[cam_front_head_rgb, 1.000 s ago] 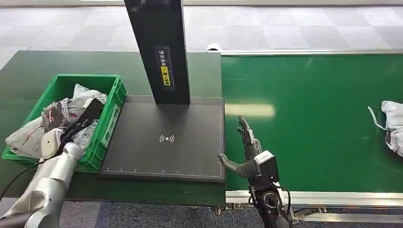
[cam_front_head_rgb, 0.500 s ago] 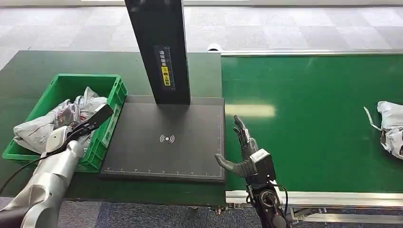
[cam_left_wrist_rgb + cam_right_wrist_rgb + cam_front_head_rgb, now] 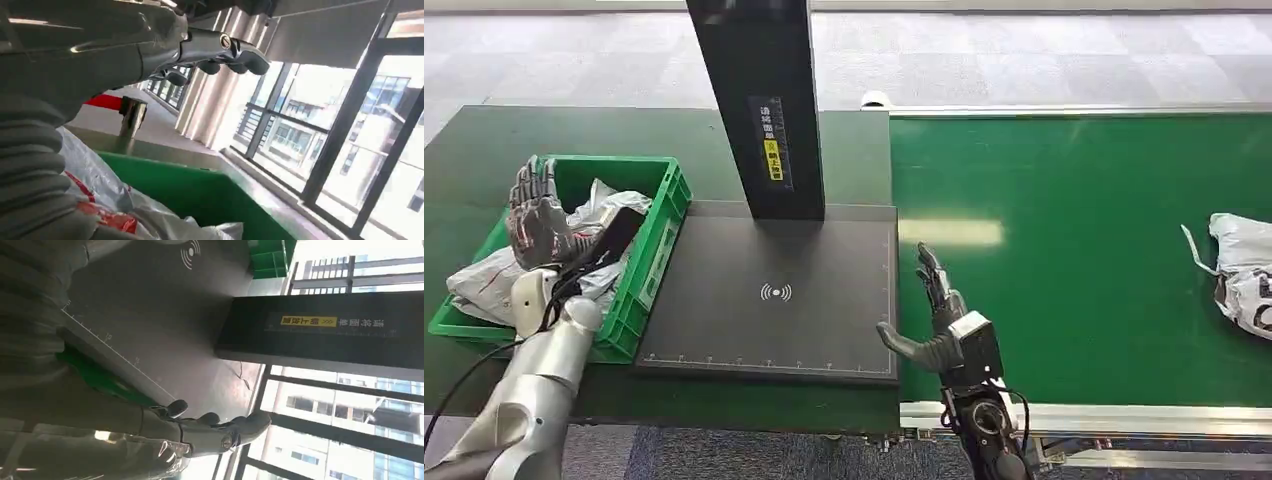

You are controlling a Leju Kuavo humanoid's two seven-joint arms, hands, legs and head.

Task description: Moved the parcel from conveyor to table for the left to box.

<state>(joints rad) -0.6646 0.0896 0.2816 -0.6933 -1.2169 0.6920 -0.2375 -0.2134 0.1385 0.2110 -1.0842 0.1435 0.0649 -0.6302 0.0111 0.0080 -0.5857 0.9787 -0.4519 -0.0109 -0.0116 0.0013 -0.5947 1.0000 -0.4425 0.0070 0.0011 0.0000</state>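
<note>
A white-grey parcel (image 3: 1242, 278) lies on the green conveyor (image 3: 1074, 250) at the far right edge. My right hand (image 3: 936, 315) hovers open at the conveyor's left end beside the scanner plate (image 3: 774, 290), fingers (image 3: 215, 427) stretched out, holding nothing. My left hand (image 3: 536, 218) is raised over the green box (image 3: 662, 225) with its fingers spread upward and empty; its fingers (image 3: 220, 47) stand above the bagged parcels (image 3: 115, 200) in the box. Several crumpled parcels (image 3: 484, 285) fill the box.
A tall black scanner post (image 3: 759, 100) rises from the back of the plate, between the box and the conveyor. The dark green table (image 3: 484, 150) carries the box and plate. A metal rail (image 3: 1124, 415) borders the conveyor's near edge.
My left hand has lifted out of the box and opened its fingers upward. The parcel on the conveyor has drifted a little to the left. My right hand shifted slightly left.
</note>
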